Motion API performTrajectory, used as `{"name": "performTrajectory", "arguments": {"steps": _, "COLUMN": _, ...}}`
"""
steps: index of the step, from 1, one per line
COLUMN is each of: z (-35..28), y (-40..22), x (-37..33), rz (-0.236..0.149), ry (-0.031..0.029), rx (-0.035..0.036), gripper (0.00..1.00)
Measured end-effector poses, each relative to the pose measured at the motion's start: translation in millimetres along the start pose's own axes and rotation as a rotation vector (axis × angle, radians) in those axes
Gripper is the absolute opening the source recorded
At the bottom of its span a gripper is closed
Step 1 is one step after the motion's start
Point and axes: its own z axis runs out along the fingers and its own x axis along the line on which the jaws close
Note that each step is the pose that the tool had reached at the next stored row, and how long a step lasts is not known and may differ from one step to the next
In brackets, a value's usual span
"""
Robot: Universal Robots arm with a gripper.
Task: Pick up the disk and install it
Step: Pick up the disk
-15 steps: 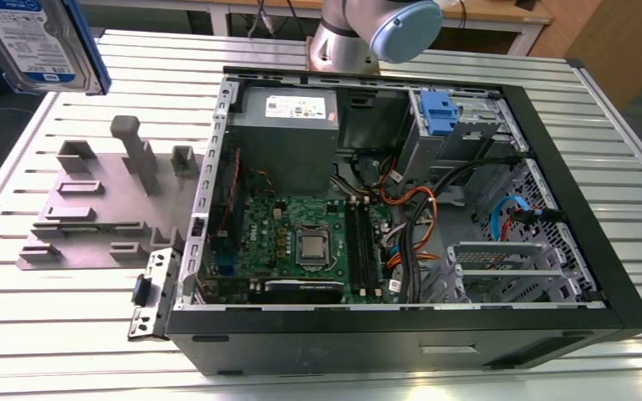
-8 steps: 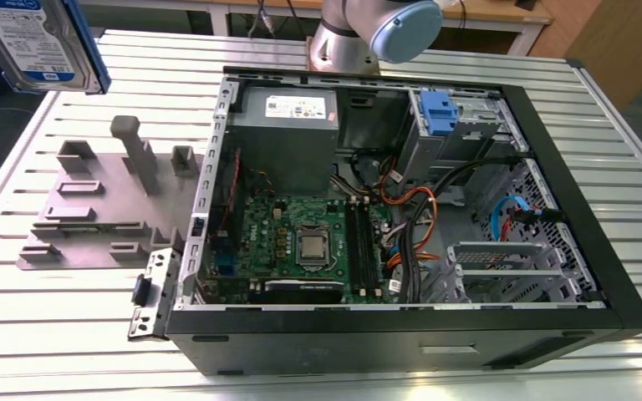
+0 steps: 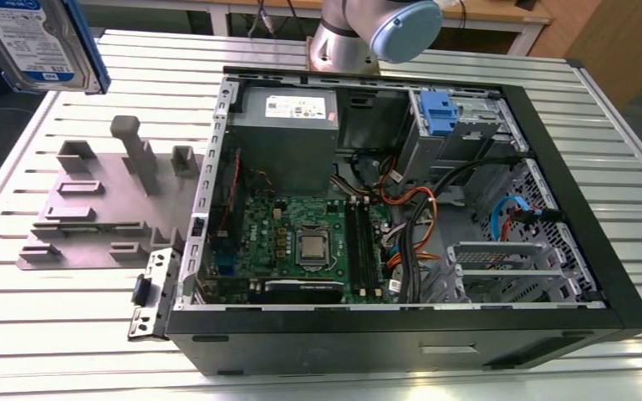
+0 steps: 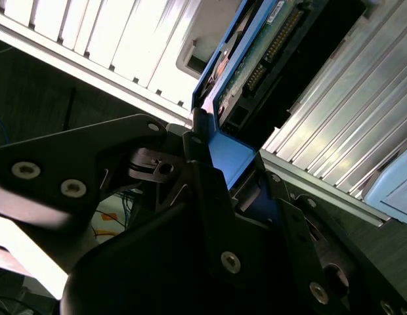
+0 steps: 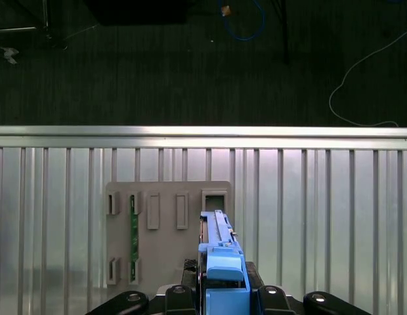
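The hand point(image 5: 223, 294) is closed on the disk point(image 5: 218, 244), gripping its blue carrier end, with the grey slotted stand point(image 5: 167, 230) lying below on the slatted tabletop point(image 3: 64, 334). In the exterior view, the disk hangs in the air at the exterior view's upper left, well apart from the open computer case point(image 3: 572, 217)

The disk point(image 4: 255, 71) tight in the hand point(image 4: 231, 167)
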Motion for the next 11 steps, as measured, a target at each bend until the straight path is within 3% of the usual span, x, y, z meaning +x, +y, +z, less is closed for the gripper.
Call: {"name": "performTrajectory", "arguments": {"steps": 11, "z": -2.4, "y": 0.0, "x": 0.4, "rz": 0.000, "ry": 0.0001, "rx": 0.0001, "gripper": 0.36}}
